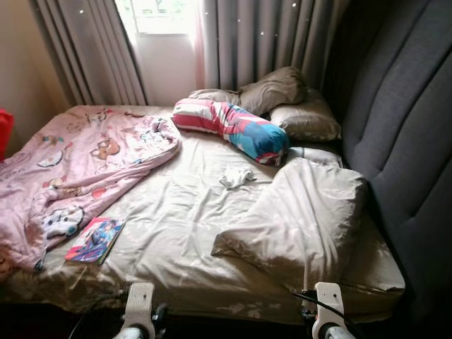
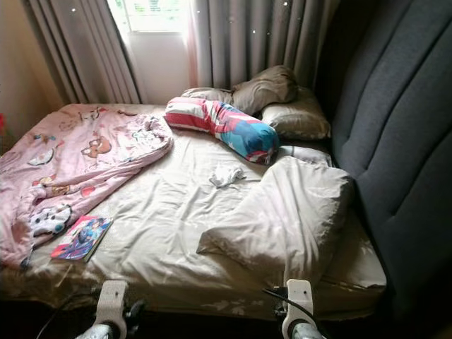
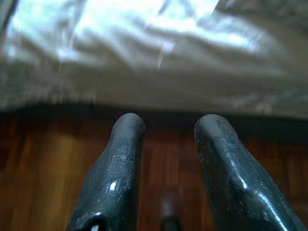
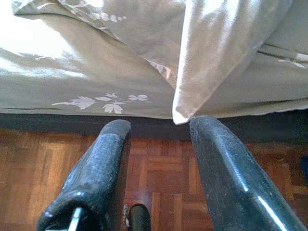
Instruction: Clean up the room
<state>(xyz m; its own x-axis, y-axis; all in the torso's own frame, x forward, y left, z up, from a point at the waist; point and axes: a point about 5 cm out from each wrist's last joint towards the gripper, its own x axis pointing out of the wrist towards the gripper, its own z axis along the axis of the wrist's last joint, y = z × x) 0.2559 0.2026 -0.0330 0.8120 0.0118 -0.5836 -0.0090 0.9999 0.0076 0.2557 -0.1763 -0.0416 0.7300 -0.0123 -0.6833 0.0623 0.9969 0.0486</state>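
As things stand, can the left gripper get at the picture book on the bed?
Probably yes. The picture book lies flat near the bed's front edge, beside the pink blanket, with nothing on top of it. The left gripper hangs open just in front of that edge, over the wooden floor, so it must move forward first.

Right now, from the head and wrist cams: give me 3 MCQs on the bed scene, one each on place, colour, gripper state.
1. Where does the book lie?
A. near the bed's front edge, beside the pink blanket
B. on the pillows
C. on the floor

2. What colour is the headboard?
A. white
B. dark grey
C. red

3. How is the left gripper?
A. shut on cloth
B. open, holding nothing
C. shut on the book

Key: A, the book lies on the sheet by the blanket; B, grey padding; B, floor shows between its jaws.
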